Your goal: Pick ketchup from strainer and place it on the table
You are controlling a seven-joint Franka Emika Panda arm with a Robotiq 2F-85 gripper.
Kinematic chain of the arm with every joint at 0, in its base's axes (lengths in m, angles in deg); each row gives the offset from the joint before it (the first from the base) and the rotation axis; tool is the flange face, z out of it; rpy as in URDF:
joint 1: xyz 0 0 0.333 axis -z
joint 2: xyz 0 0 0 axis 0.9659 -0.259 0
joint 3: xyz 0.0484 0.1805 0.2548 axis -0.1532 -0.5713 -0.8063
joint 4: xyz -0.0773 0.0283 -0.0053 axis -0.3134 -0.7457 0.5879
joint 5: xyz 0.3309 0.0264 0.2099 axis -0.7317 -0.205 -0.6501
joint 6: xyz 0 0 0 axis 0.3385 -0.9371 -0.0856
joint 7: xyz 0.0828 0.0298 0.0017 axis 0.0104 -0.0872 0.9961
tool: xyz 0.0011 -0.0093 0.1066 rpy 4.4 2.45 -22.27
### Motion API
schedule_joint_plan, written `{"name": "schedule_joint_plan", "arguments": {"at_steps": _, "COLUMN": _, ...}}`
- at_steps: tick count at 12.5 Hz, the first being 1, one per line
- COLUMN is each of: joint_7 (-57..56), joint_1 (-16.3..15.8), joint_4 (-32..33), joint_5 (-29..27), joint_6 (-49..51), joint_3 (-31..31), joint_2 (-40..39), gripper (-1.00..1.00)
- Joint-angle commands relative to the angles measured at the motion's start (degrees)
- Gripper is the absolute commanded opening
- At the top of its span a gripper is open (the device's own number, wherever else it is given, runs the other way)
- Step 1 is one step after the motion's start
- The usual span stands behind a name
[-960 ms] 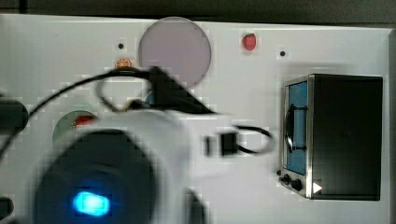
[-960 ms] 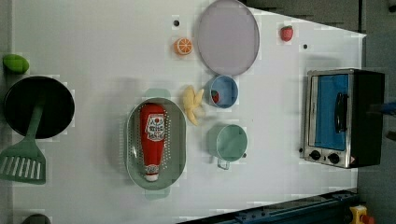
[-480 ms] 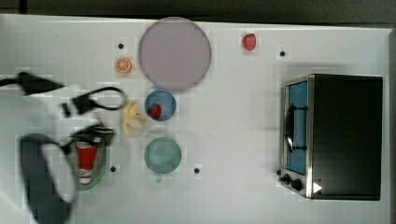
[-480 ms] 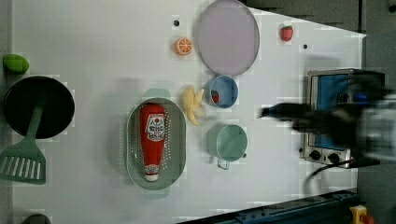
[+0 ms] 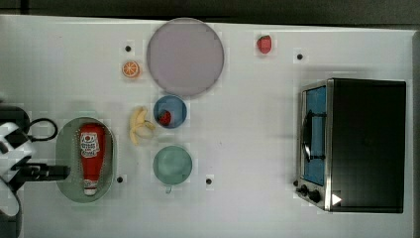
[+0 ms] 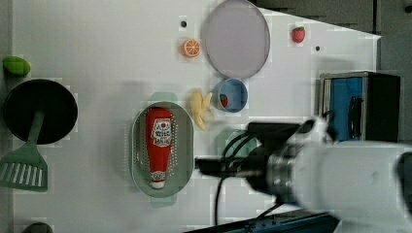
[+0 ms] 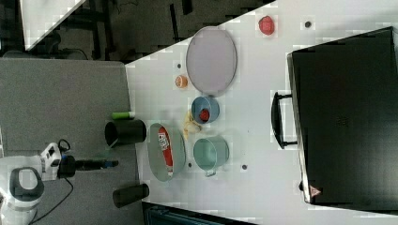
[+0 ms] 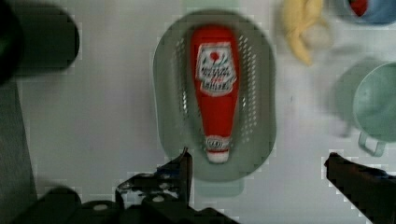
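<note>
While the small red squeeze bottle of ketchup (image 8: pixel 215 93) lay flat inside the pale green oval plastic strainer (image 8: pixel 168 116), white cap toward the arm in the wrist view, the claw (image 8: pixel 259 179) hung above it with its two dark fingers (image 8: pixel 180 170) spread wide and nothing between them. One finger showed over the strainer's rim near the cap; the other stood well off, beyond the rim, near the round teal-green cup (image 8: pixel 378 107). No contact with the bottle could be seen.

Top view: strainer (image 5: pixel 64 148) sat near the top view's left edge on the flat white surface (image 5: pixel 247 148), bottle (image 5: pixel 91 156) lengthwise in it, label up. The arm's dark end reached the strainer's rim from the top view's left.

Left view: bottle (image 6: pixel 159 145) and strainer (image 6: pixel 141 145) both in plain sight, the white arm coming in from the left view's right.

Beside the strainer lay a peeled yellow banana (image 5: pixel 138 126), then a small blue bowl (image 5: pixel 176 106) holding a red strawberry (image 5: pixel 165 118). A round grey-lilac plate (image 5: pixel 185 57), an orange half (image 5: pixel 131 69) and a black toaster oven (image 5: pixel 366 144) stood farther off.
</note>
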Motion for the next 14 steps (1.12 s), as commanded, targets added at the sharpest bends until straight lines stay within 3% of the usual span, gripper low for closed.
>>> {"name": "schedule_joint_plan", "arguments": {"at_steps": 1, "joint_7": 2.5, "joint_1": 0.6, "joint_4": 3.6, "joint_5": 2.2, "joint_6": -6.8, "joint_3": -0.1, "joint_2": -3.6, "gripper": 1.00}}
{"name": "schedule_joint_plan", "arguments": {"at_steps": 9, "joint_7": 5.1, "joint_1": -0.2, "joint_4": 11.2, "joint_5": 13.1, "joint_6": -29.0, "joint_3": 0.7, "joint_2": -16.6, "gripper": 1.00}}
{"name": "schedule_joint_plan", "arguments": {"at_steps": 14, "joint_7": 14.3, "joint_1": -1.1, "joint_4": 11.3, "joint_5": 21.5, "joint_6": -34.0, "joint_3": 1.9, "joint_2": -24.4, "gripper": 1.00}}
